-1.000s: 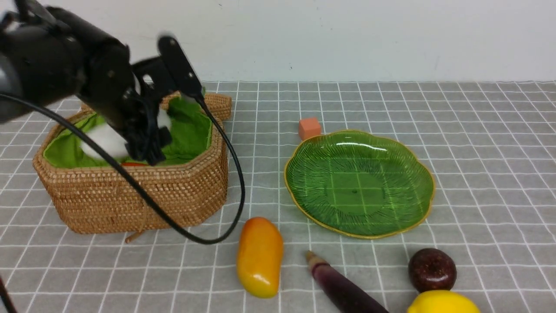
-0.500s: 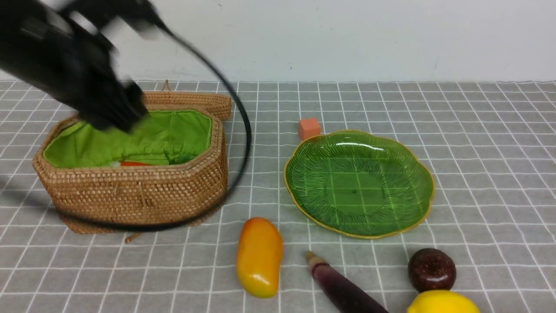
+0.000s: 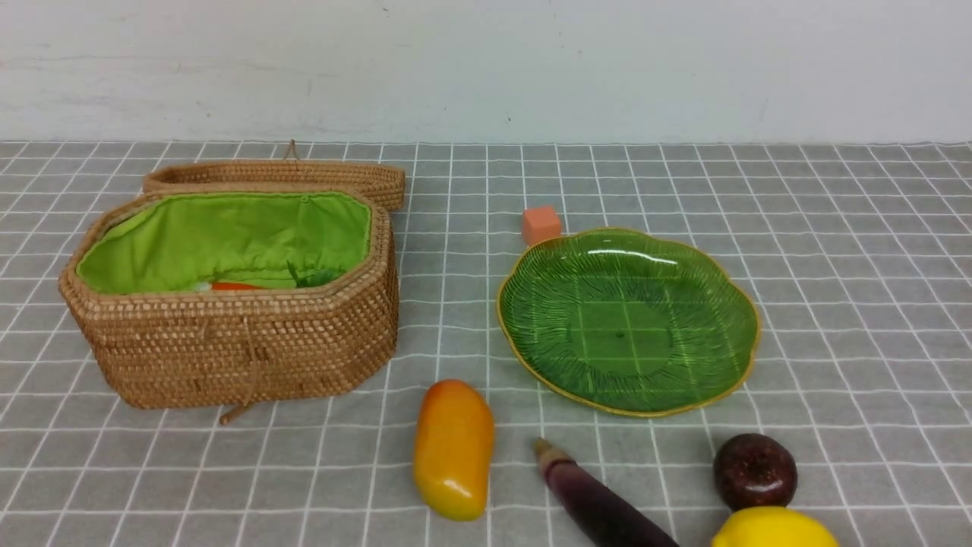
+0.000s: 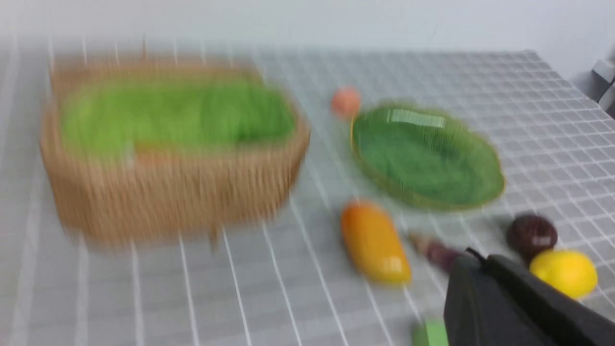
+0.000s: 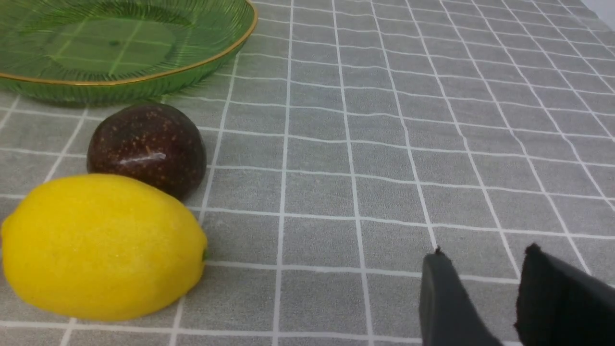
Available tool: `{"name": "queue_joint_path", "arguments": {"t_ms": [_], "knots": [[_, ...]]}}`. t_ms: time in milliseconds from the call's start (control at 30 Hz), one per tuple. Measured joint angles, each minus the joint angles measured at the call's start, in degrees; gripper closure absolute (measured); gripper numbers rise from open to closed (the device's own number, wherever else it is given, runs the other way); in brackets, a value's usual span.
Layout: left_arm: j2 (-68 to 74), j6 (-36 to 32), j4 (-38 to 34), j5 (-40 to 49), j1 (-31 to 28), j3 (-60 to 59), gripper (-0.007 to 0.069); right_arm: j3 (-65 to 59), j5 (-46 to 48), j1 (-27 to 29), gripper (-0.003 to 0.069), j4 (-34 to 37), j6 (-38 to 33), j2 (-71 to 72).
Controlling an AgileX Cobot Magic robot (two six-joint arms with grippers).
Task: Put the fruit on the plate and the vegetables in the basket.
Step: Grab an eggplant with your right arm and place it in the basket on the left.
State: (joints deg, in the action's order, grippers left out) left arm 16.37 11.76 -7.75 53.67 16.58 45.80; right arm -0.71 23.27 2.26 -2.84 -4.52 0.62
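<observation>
The basket [image 3: 228, 342] stood at the left, the slim red-orange piece [image 3: 235, 286] inside it; the left gripper [image 4: 473, 257] was pressed together, empty. The mango [image 3: 453, 448] and eggplant [image 3: 600, 505] lay in front of the plate [image 3: 630, 319]. Rightmost, the maroon fruit [image 3: 755, 471] sat just beside the lemon [image 3: 774, 530], near the right gripper [image 5: 484, 250], slightly spread and empty.

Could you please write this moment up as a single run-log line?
left gripper: shut | right gripper: open, near lemon | basket: red-orange piece inside | plate: no fruit | unsorted: mango, eggplant, maroon fruit, lemon
</observation>
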Motion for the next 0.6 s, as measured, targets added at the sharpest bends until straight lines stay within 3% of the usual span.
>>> {"name": "queue_joint_path", "arguments": {"t_ms": [133,600], "knots": [[-4.4,4.6,-0.1,-2.2,0.0,-13.2,0.0638,0.0,0.0,0.0,0.0419,0.0,0.0,0.0],[-4.7,4.5,-0.1,-5.6,0.0,-16.1,0.0638,0.0,0.0,0.0,0.0419,0.0,0.0,0.0]]}}
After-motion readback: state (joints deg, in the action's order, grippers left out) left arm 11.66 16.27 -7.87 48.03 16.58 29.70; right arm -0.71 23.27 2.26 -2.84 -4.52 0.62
